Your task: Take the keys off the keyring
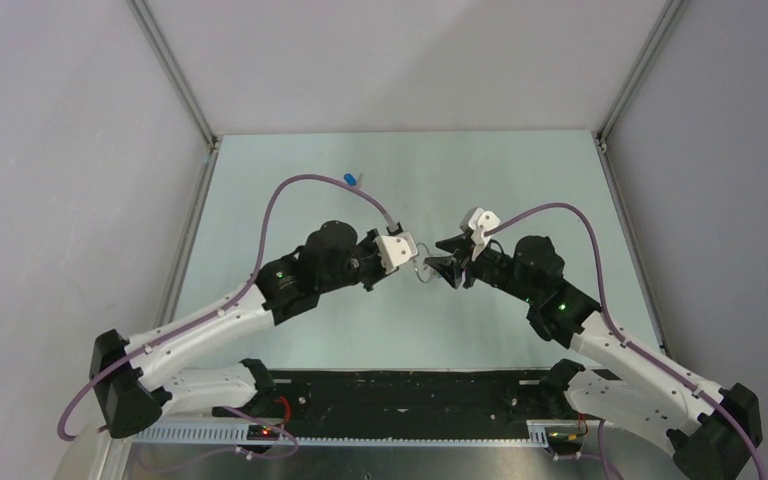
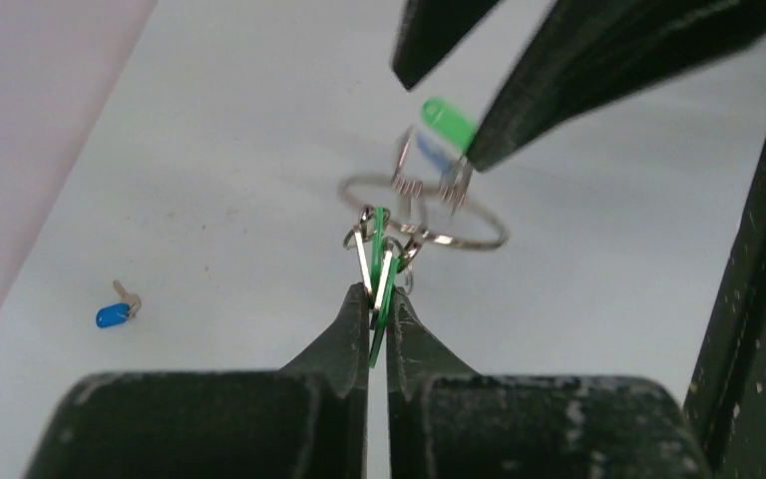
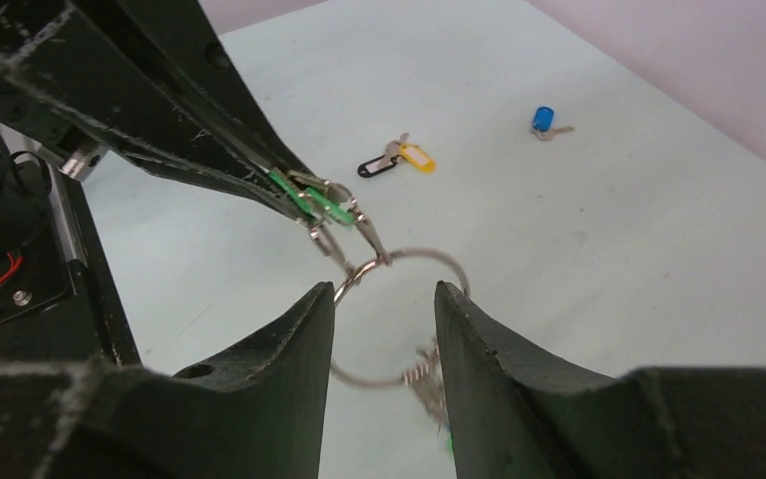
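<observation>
The keyring (image 2: 471, 241) is a thin silver wire ring held above the table between both grippers. My left gripper (image 2: 377, 291) is shut on the green-headed keys (image 2: 380, 261) that hang from small loops on the ring. My right gripper (image 3: 384, 289) is open, its fingers (image 3: 309, 319) on either side of the keyring (image 3: 429, 253). Another green key (image 2: 446, 120) and a blue one (image 2: 430, 151) hang on the ring by the right fingers. In the top view the grippers (image 1: 410, 252) (image 1: 444, 266) meet at table centre with the ring (image 1: 424, 272) between them.
A loose blue-headed key (image 3: 543, 120) lies on the table toward the far edge, a little left (image 1: 351, 180) of centre. A yellow-and-black tagged piece (image 3: 401, 159) lies on the table beyond the grippers. A black rail (image 1: 410, 390) runs along the near edge.
</observation>
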Tool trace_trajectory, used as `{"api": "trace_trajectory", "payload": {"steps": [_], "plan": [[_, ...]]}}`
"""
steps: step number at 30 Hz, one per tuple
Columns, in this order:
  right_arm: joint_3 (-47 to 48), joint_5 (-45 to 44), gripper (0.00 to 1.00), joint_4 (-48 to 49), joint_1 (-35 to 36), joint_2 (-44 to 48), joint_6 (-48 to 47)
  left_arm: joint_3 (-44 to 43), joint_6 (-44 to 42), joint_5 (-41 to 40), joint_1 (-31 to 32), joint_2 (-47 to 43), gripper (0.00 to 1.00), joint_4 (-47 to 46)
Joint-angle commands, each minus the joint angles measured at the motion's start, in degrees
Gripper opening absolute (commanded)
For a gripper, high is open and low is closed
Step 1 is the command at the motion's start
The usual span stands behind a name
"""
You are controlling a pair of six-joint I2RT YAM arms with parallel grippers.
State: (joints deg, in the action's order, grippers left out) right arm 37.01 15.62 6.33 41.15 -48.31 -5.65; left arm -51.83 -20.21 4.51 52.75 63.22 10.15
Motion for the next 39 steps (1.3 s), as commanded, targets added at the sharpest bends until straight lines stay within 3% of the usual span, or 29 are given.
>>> {"api": "trace_trajectory", "payload": {"steps": [1,8,15,34,37,39], "plan": [[-0.71,3.94,0.46,5.68,-0.02,-0.90,-1.45,-4.82,-8.32,-1.44,1.44,-3.22,0.00,12.82],[-2.03,12.44,0.46,10.98,1.75,-2.74,-5.39,-6.62,-17.28,0.60,3.11,-6.25,0.00,20.01],[-2.03,13.29,0.47,11.42,6.90,-5.72,-11.49,-6.15,-21.78,2.70,3.64,-10.17,0.00,20.03],[-2.03,15.00,0.54,16.79,9.90,-9.90,-16.46,-4.86,-30.35,11.49,5.07,-15.83,0.00,20.03],[-1.74,16.36,0.48,16.92,10.14,-10.38,-16.31,-5.06,-30.43,11.13,5.08,-15.96,0.00,19.96],[-1.54,16.73,0.35,16.93,10.25,-10.70,-15.85,-5.31,-30.21,9.68,5.08,-15.73,0.00,19.97]]}}
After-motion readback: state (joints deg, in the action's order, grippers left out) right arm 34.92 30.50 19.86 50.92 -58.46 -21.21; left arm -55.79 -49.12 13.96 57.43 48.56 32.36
